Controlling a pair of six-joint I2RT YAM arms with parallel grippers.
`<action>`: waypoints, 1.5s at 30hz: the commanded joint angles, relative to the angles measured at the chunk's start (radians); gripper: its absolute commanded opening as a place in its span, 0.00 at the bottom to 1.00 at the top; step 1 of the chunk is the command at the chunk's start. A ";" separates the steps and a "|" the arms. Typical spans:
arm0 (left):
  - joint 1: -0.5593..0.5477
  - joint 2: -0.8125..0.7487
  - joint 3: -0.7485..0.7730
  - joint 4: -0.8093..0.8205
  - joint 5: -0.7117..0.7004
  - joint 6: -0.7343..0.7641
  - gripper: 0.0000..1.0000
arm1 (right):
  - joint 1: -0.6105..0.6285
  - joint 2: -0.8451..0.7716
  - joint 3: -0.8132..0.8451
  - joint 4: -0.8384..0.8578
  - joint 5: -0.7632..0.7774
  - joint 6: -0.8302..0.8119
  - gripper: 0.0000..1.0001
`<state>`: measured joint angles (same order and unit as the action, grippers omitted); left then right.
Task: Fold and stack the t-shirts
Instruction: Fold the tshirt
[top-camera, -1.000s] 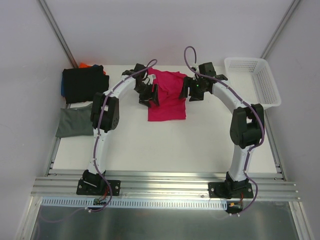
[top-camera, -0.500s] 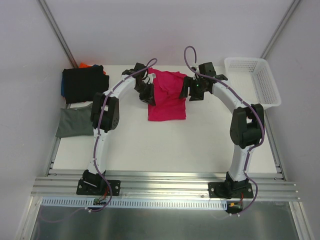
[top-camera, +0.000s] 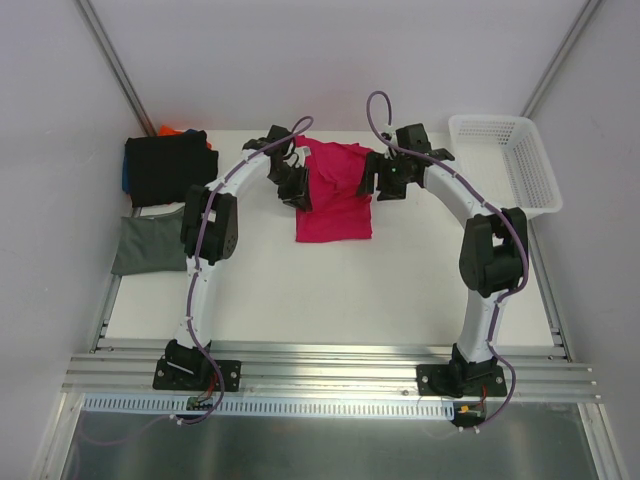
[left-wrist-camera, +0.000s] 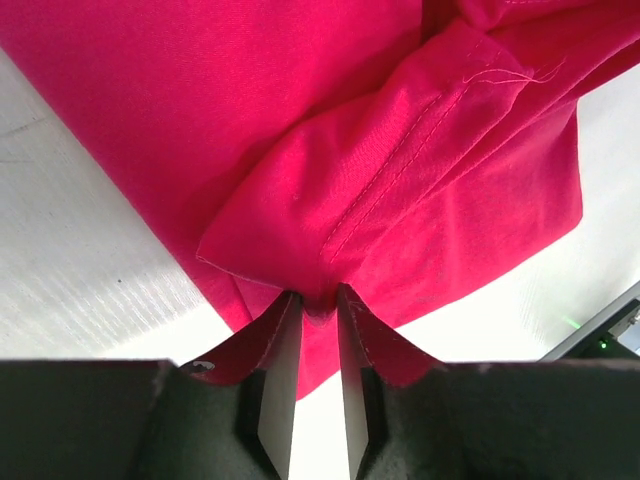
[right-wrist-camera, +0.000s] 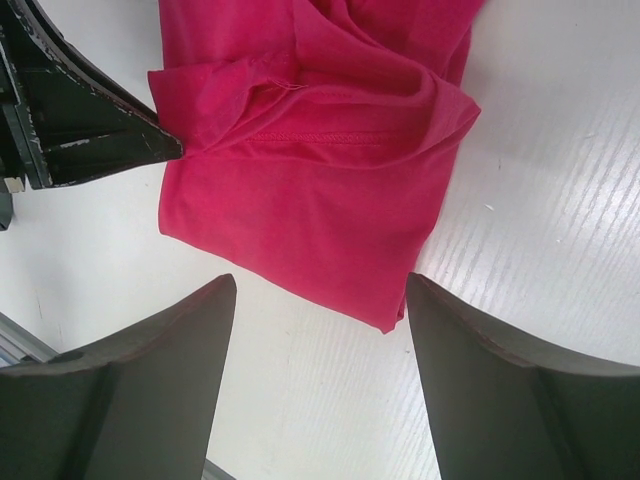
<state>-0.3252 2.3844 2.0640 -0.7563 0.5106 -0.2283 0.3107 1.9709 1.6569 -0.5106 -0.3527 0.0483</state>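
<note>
I see left end effector (left-wrist-camera: 312, 308) clenched on sleeve hem, I think, of crimson-pink t-shirt (left-wrist-camera: 300, 100); right end effector (right-wrist-camera: 318, 340) released, hovering above. I'd carry fold across low, seam straight.

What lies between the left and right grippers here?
The crimson-pink t-shirt; the top external view shows it lying between the left gripper and the right gripper.

Five t-shirts are counted: one crimson-pink t-shirt (top-camera: 335, 200), one black t-shirt (top-camera: 165, 168), one grey-green t-shirt (top-camera: 148, 245), and edges of one blue t-shirt (top-camera: 125, 178) and one orange t-shirt (top-camera: 171, 130). One white mesh basket (top-camera: 508, 165) and one table (top-camera: 400, 290) are seen. Two robot arms are shown, the left arm (top-camera: 205, 230) and the right arm (top-camera: 490, 250).
</note>
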 joint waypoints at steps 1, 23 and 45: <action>0.011 -0.083 -0.001 -0.005 -0.009 -0.005 0.23 | 0.008 -0.018 0.050 0.020 -0.005 0.005 0.72; 0.002 -0.111 -0.047 -0.008 -0.006 -0.017 0.38 | 0.018 -0.001 0.067 0.029 -0.003 0.010 0.73; 0.000 -0.050 -0.033 -0.006 0.014 -0.026 0.34 | 0.019 -0.001 0.058 0.030 0.009 0.001 0.73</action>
<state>-0.3260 2.3142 2.0197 -0.7547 0.5068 -0.2470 0.3237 1.9747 1.6848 -0.5011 -0.3523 0.0513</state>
